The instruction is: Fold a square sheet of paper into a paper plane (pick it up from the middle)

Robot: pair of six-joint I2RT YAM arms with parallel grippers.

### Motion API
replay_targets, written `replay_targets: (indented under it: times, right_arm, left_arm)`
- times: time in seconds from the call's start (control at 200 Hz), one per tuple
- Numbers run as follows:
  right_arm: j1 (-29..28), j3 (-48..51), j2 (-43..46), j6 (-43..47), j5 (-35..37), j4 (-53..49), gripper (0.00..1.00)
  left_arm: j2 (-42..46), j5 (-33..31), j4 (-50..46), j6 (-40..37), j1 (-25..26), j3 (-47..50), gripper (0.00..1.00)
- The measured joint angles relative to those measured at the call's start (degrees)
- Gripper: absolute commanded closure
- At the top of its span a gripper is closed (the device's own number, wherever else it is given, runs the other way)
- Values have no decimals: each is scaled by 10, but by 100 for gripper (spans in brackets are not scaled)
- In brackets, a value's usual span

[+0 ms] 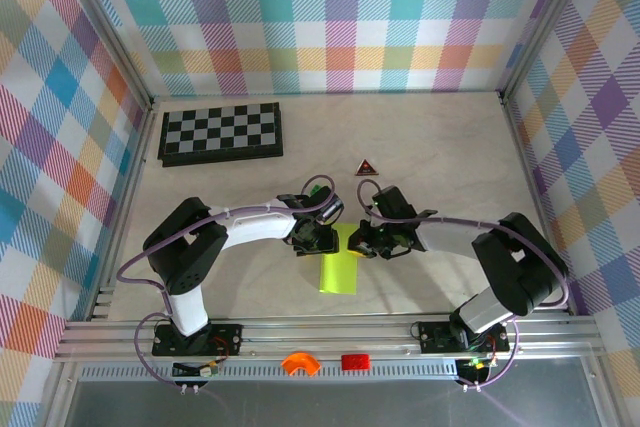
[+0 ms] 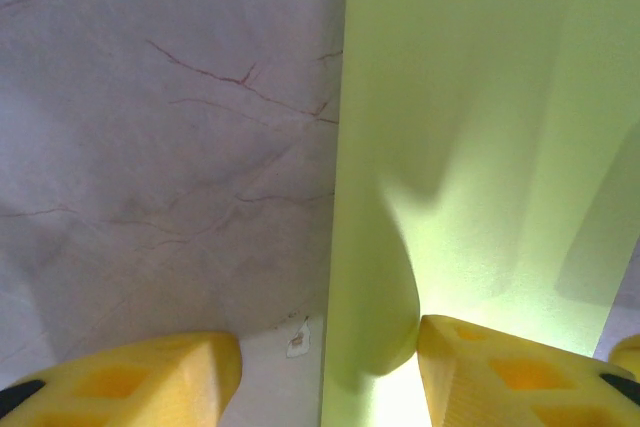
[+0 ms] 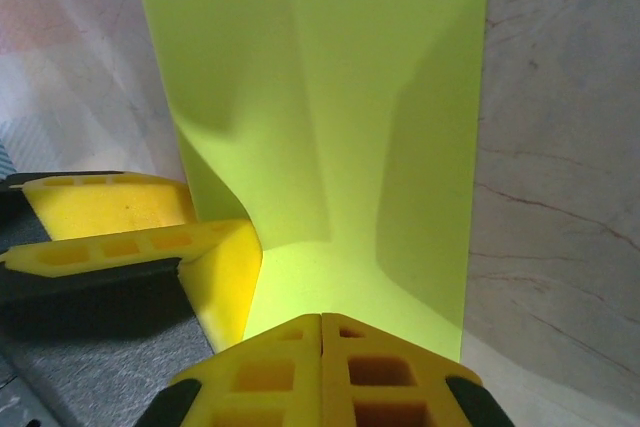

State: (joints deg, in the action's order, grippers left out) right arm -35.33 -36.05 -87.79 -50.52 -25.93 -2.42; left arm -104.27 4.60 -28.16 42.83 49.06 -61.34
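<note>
Top external: paper plane [image 1: 338, 274] reads as a narrow lime-green rectangular strip on the table [image 1: 450, 147], near middle, long axis running near-far. Both arms are bent inward and the claws meet over its far end, left claw [image 1: 318, 241] on the strip's left side, right claw [image 1: 361, 244] on its right side, with the near end of the strip sticking out clear of both. Left wrist: left claw is spread, straddling one long edge of the strip. One finger [image 2: 140, 379] sits on bare marble-look table, the other finger [image 2: 515, 379] on the paper, which bulges up in a soft curl right beside that fingertip. Nothing is pinched between them. Right wrist: right claw's fingers [image 3: 270, 377] are pressed together, tips at the paper's edge; can't tell whether any paper is caught in the seam. Same view has a yellow finger of the left claw at the left, against the raised curl. Elsewhere: chessboard [image 1: 222, 133] far left, small red triangle [image 1: 366, 168] just far of the claws, orange piece [image 1: 299, 362] and red piece [image 1: 354, 361] on the near rail.
</note>
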Motion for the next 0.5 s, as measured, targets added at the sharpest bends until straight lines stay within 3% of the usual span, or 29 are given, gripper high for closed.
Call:
replay_targets:
  times: [0.5]
  right_arm:
    - [-22, -3, -26, -2, 4, 3, 100]
  left_arm:
    - [0, 0, 0, 0, 0, 0, 45]
